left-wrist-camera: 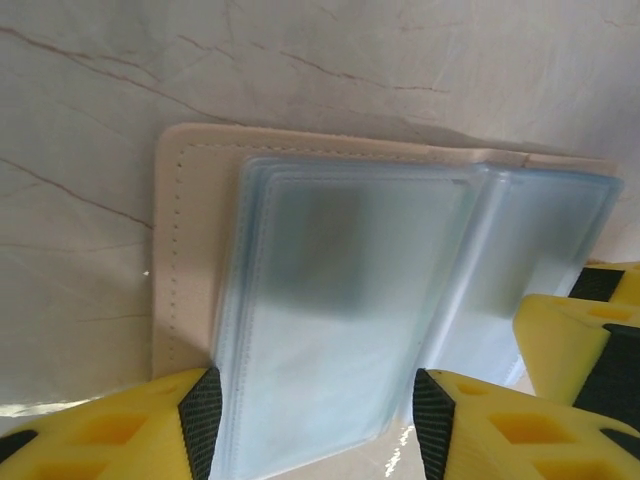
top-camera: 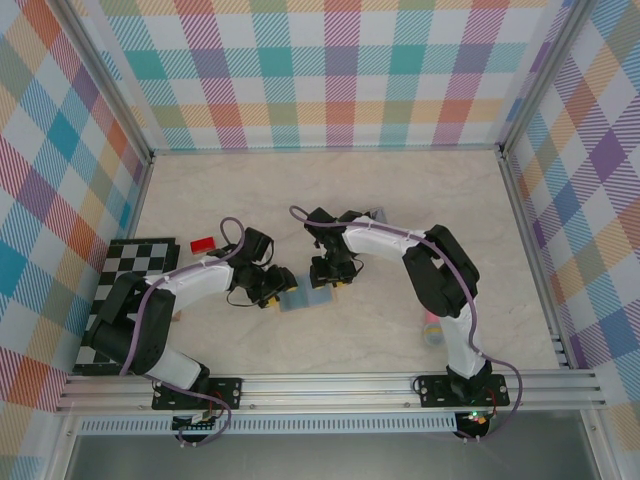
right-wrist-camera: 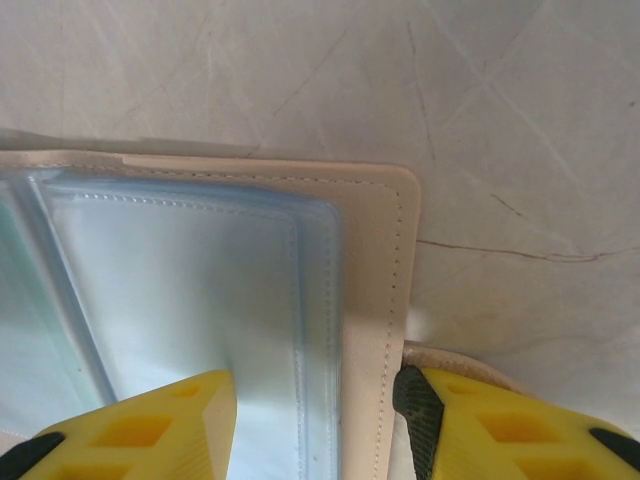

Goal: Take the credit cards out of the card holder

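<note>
The card holder (top-camera: pixel 303 299) lies open on the table between both grippers, tan leather (left-wrist-camera: pixel 185 250) underneath and clear blue-grey sleeves (left-wrist-camera: pixel 340 300) on top. My left gripper (top-camera: pixel 270 291) is open, and its black pads (left-wrist-camera: pixel 200 420) stand on either side of the left stack of sleeves. My right gripper (top-camera: pixel 330 281) is open astride the holder's right border (right-wrist-camera: pixel 375 300): one finger (right-wrist-camera: pixel 150 430) is over the sleeves and the other is just outside the leather edge. A red credit card (top-camera: pixel 203 243) lies flat on the table behind the left arm. A faint green tint shows in a sleeve (right-wrist-camera: pixel 12 300).
A black-and-white checkered board (top-camera: pixel 125 262) lies at the left wall. A clear box (top-camera: pixel 377 214) sits behind the right arm. A small colourful object (top-camera: pixel 430 330) lies beside the right arm's base link. Plaid walls close in three sides.
</note>
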